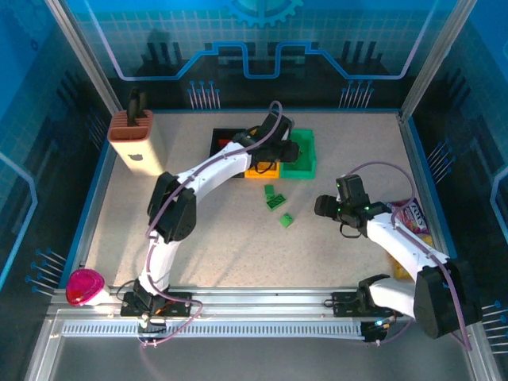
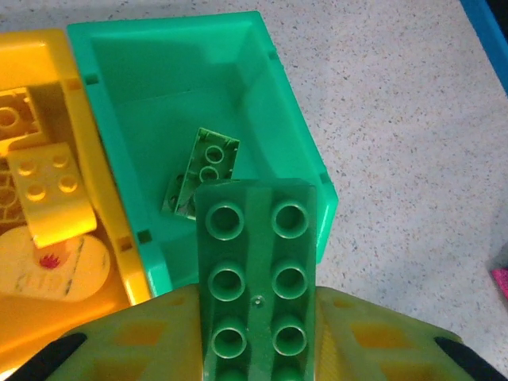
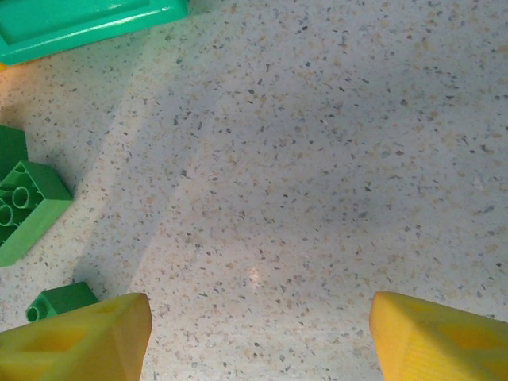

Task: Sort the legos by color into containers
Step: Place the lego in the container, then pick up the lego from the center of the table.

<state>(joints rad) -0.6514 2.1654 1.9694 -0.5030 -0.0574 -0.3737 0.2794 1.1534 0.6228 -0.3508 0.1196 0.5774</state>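
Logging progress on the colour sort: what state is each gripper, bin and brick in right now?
Left gripper: fingers shut on the long green brick, by the green bin.
Right gripper: fingers open, empty, over the table.
Green bin: holds a couple of green bricks.
Yellow bin: holds yellow bricks.
Black bin: something red inside.
Loose green bricks: lying on the table, unsorted.

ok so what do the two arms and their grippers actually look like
Both the left arm and right arm have white links joined by bulky black joints, with a thin pale purple cable looping along each. Small green lights glow on the right arm's wrist. The right gripper has yellow wedge-shaped fingers; the left gripper has the same.
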